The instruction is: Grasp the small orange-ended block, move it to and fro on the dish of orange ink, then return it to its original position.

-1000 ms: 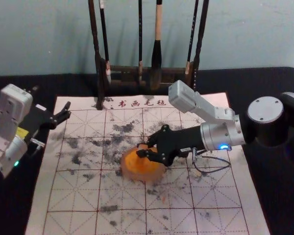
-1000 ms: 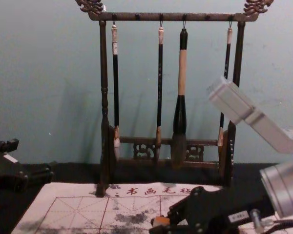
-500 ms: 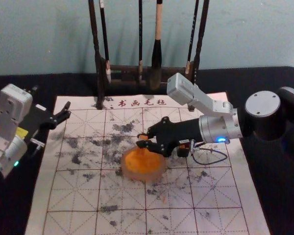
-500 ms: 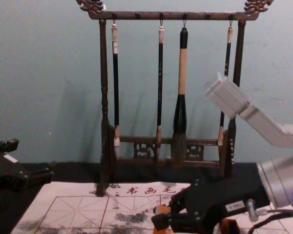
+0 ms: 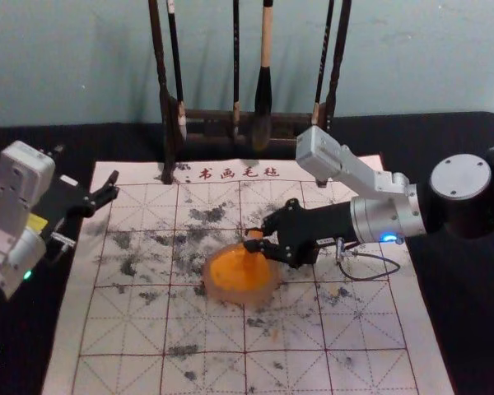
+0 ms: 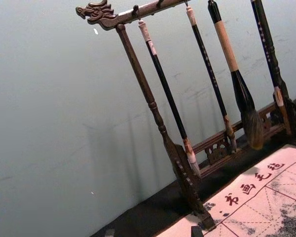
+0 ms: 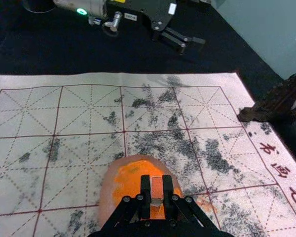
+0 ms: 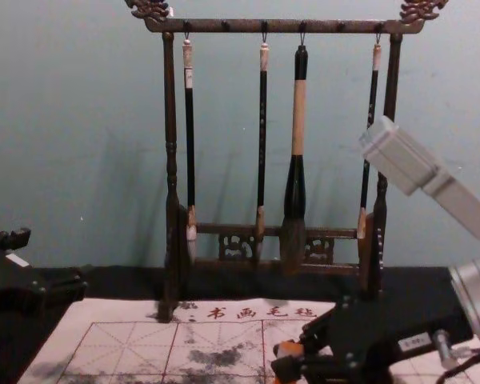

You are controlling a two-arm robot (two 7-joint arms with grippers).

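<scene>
My right gripper (image 5: 253, 239) is over the right part of the dish of orange ink (image 5: 230, 288), shut on the small block (image 5: 253, 235). In the right wrist view the block (image 7: 157, 188) is pinched between the fingertips of the right gripper (image 7: 157, 190), with the orange ink dish (image 7: 108, 197) below and around it. Whether the block's lower end touches the ink I cannot tell. The chest view has the block (image 8: 289, 350) at the tip of the right gripper. My left gripper (image 5: 112, 188) is parked at the left edge of the mat, its fingers apart.
A dark wooden rack (image 8: 171, 240) with hanging brushes (image 8: 294, 184) stands behind the gridded, ink-stained mat (image 5: 123, 329). A small dark object (image 5: 306, 253) is partly hidden beneath the right arm, to the right of the dish.
My right gripper first drew slightly back toward the left, then moved right across the dish with the block held. The left arm and the dish stayed in place.
</scene>
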